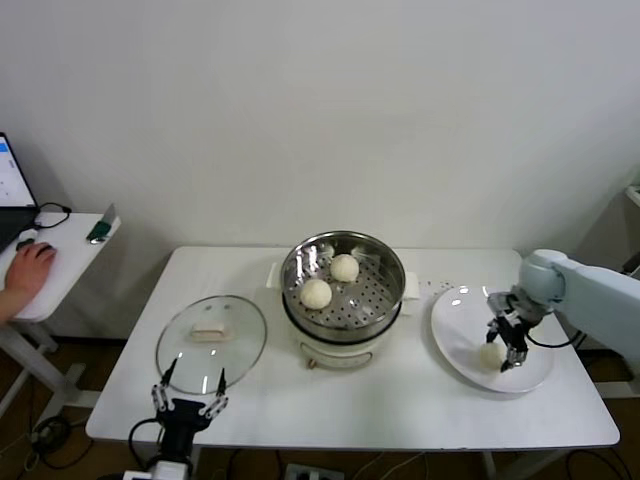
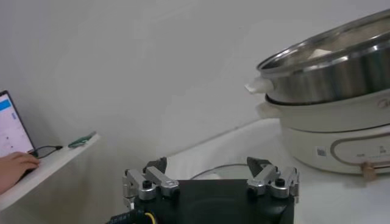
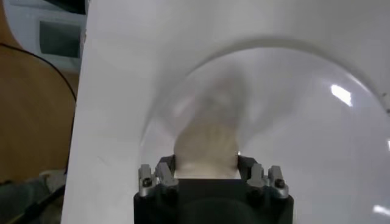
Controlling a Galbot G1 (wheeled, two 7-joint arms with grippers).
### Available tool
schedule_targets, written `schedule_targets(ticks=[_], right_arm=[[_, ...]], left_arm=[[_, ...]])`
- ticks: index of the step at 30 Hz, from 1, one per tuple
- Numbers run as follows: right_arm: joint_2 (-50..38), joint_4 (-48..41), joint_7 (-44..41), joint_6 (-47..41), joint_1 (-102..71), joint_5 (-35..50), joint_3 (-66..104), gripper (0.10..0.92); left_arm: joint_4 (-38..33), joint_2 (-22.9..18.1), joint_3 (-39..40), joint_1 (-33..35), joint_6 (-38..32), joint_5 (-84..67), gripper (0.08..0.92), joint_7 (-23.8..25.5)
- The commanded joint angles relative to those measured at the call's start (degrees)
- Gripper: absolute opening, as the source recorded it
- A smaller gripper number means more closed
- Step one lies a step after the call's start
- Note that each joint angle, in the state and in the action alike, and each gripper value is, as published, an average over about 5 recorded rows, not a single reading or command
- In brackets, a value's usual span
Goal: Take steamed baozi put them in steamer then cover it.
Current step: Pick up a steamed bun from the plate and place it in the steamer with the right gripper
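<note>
The steamer (image 1: 343, 283), a shiny steel basket on a white pot base, stands mid-table with two steamed baozi (image 1: 344, 267) (image 1: 315, 293) inside. Over the white plate (image 1: 455, 320) on the right, my right gripper (image 1: 503, 352) is shut on a third baozi (image 1: 489, 355). In the right wrist view this bun (image 3: 206, 143) fills the space between the fingers, low over the plate (image 3: 304, 122). The cover (image 1: 211, 342), a glass lid with a white handle, lies flat left of the steamer. My left gripper (image 1: 190, 395) stands open near the front edge, just before the cover (image 2: 222, 170).
The steamer's rim (image 2: 329, 61) rises to one side of my left gripper (image 2: 209, 173). A side table (image 1: 60, 270) stands at far left with a laptop and a person's hand (image 1: 28, 268) on it. The main table's front edge runs beneath the left gripper.
</note>
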Motion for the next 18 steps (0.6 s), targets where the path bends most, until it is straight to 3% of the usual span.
schedule_targets(ticks=[1, 9, 18], right_arm=[[6.6, 1.5, -3.5, 18.2, 23.3, -3.7, -11.5, 0.668], [16.4, 3.3, -4.6, 30.5, 34.6, -2.6, -14.5, 0.670], [24.2, 5.9, -4.9, 33.0, 31.1, -3.8, -9.0, 0.670]], left_arm=[[0.1, 0.1, 0.9, -0.4, 0.3, 0.5, 0.823, 0.2], [0.0, 0.8, 2.0, -1.0, 1.2, 1.1, 0.823, 0.2], [0.5, 0.3, 2.0, -0.7, 1.1, 1.4, 0.823, 0.1]])
